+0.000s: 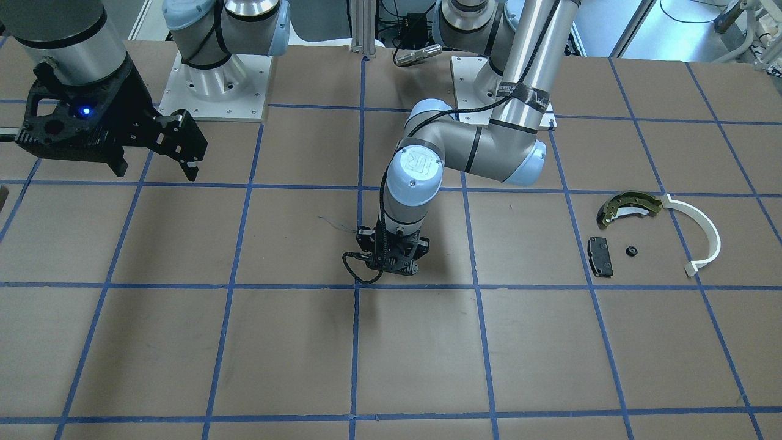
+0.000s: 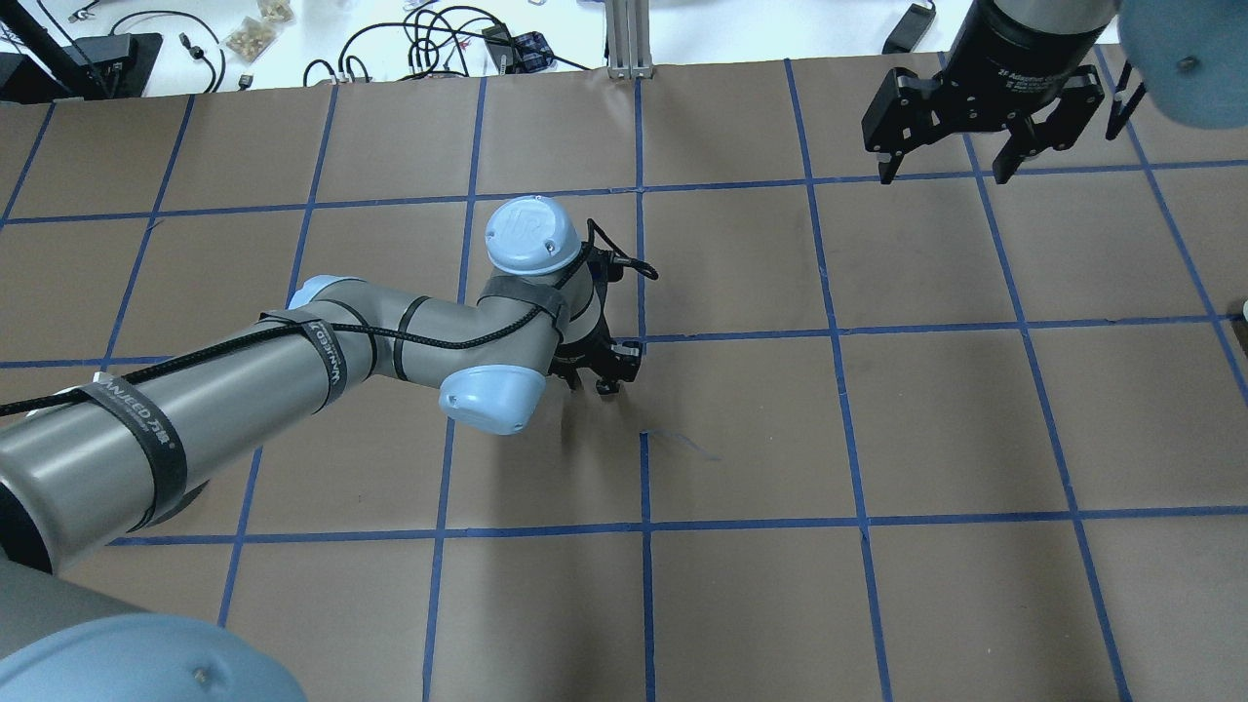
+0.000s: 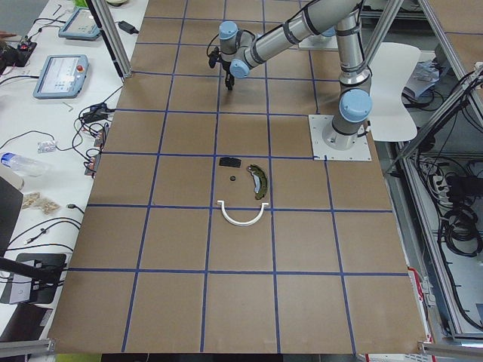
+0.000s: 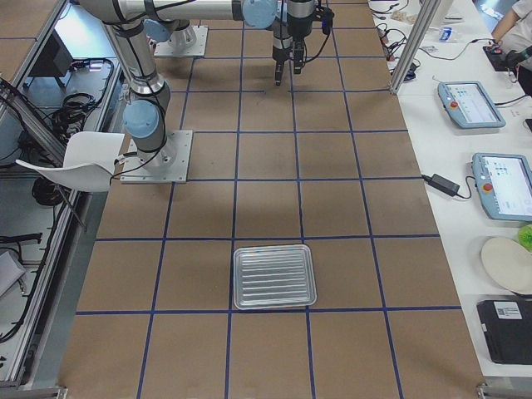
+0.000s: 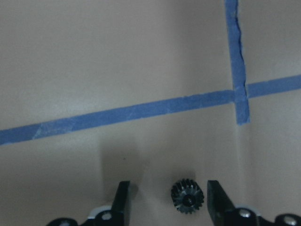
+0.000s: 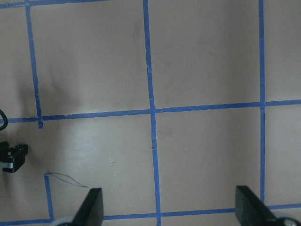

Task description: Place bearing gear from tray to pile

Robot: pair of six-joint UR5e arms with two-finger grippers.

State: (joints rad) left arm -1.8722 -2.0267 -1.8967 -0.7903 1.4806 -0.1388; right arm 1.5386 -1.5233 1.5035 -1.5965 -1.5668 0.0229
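A small black toothed bearing gear (image 5: 187, 197) lies on the brown paper between the open fingers of my left gripper (image 5: 169, 203), nearer the right finger and touching neither. That gripper (image 1: 391, 269) hangs low over the table's middle (image 2: 604, 382). The pile lies far off to its side: an olive-gold brake shoe (image 1: 629, 205), a white arc strip (image 1: 708, 235), a black brake pad (image 1: 600, 256) and a small black round part (image 1: 631, 250). The clear tray (image 4: 274, 276) looks empty. My right gripper (image 2: 944, 175) is wide open and empty, held high (image 6: 169, 212).
Blue tape lines grid the brown paper; a crossing (image 5: 240, 96) lies just ahead of the left gripper. The arm bases (image 1: 214, 85) stand at the robot's edge. Cables and tablets (image 4: 470, 104) lie on the side benches.
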